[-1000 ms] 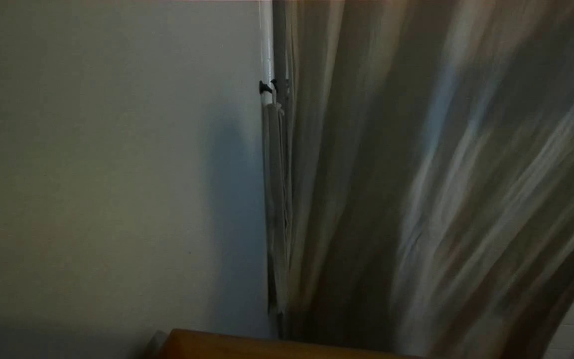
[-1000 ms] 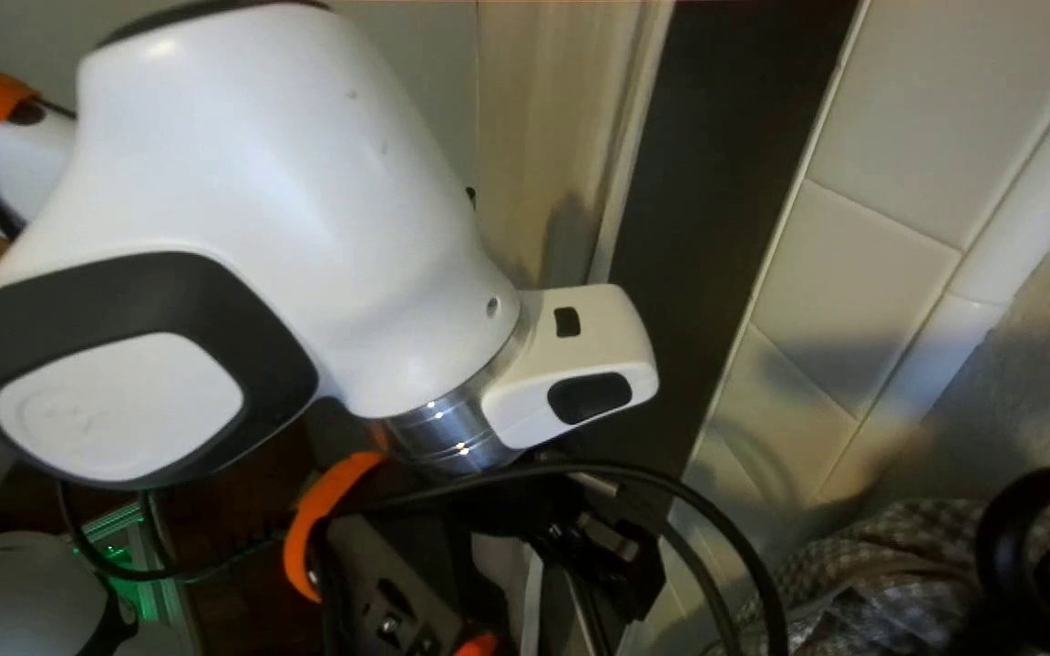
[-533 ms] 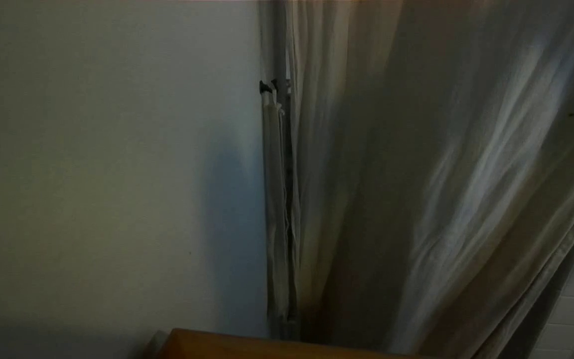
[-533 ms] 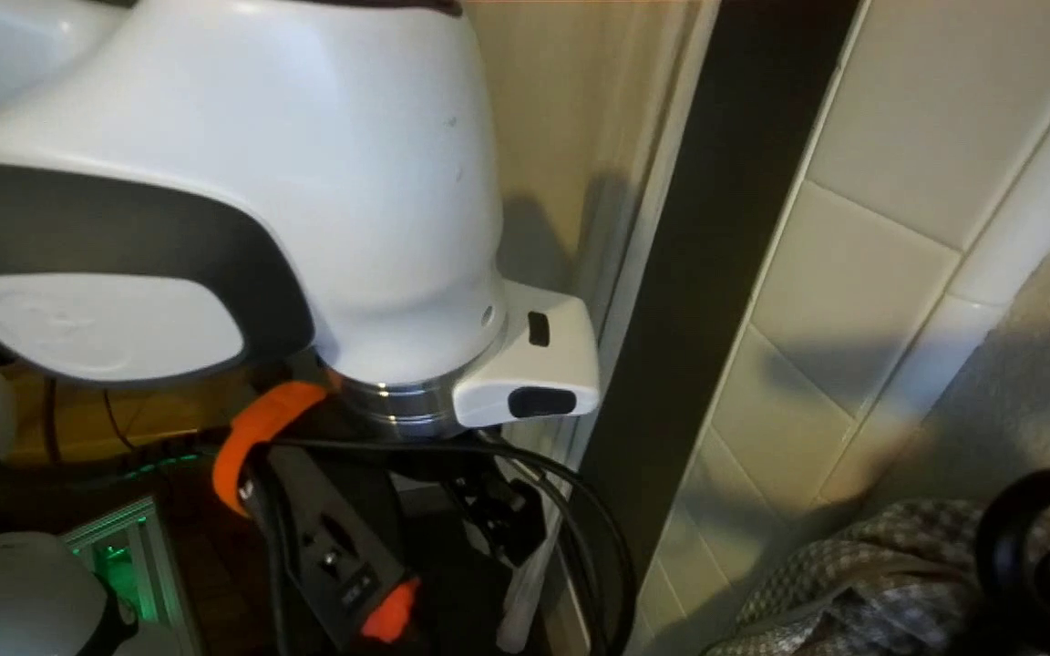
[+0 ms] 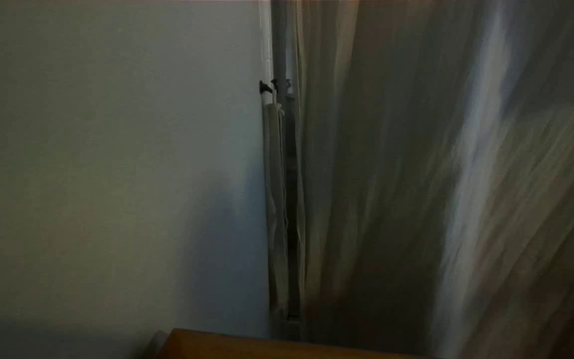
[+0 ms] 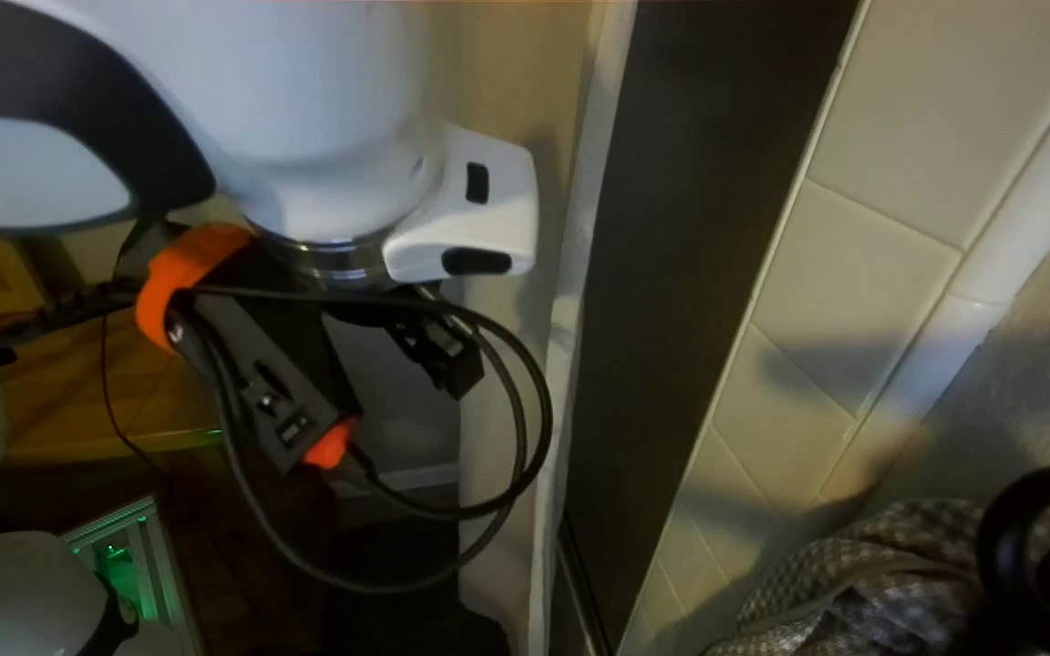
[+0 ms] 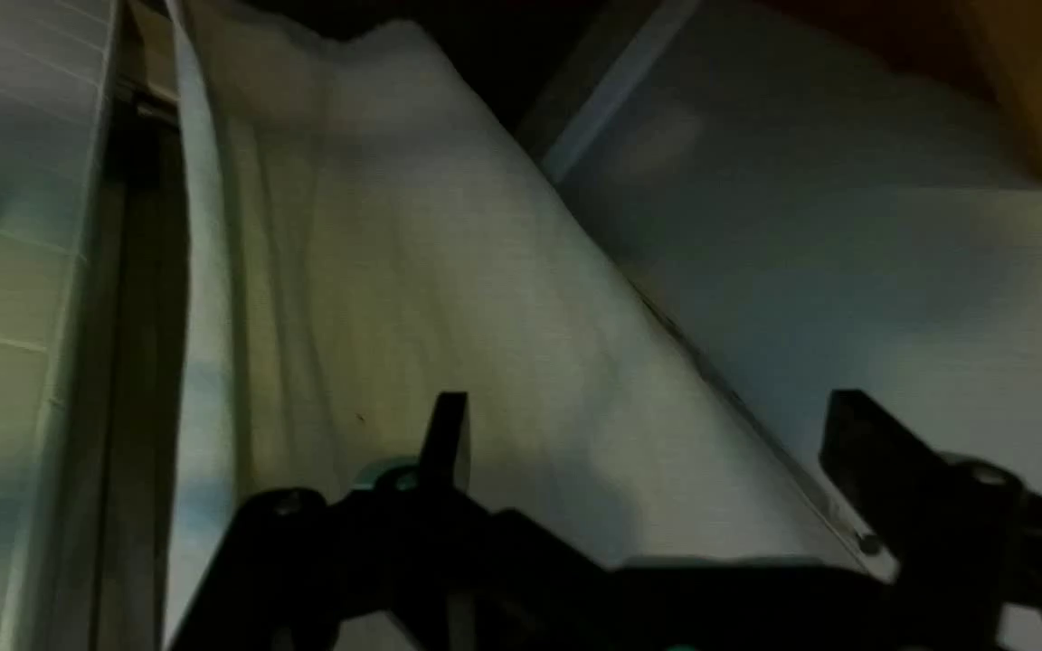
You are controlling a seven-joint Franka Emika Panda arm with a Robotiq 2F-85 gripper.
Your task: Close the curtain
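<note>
The curtain (image 5: 391,164) hangs in long folds over the right half of an exterior view. Its pale fabric also shows behind the arm in an exterior view (image 6: 534,64), with a bright edge beside a dark strip. In the wrist view the curtain (image 7: 485,271) slants across the middle. My gripper (image 7: 648,398) is open, its two dark fingers wide apart. The fabric lies behind the gap between them, and nothing shows gripped. Whether a finger touches the cloth I cannot tell. In an exterior view the arm's wrist (image 6: 334,264) is beside the curtain; the fingers are hidden there.
A flat wall (image 5: 107,174) stands left of the curtain, with dark hooks (image 5: 267,87) and a narrow hanging cloth (image 5: 275,199). Wooden furniture (image 5: 267,344) is below. A tiled wall (image 6: 890,210), checked cloth (image 6: 853,565) and black scroll (image 6: 1017,538) are at right. Cables (image 6: 534,437) loop below the wrist.
The arm first came lower, then moved up and left in an exterior view. The curtain's bright edge there shifted right, then left. The folds changed, and the curtain now covers more of the tiles.
</note>
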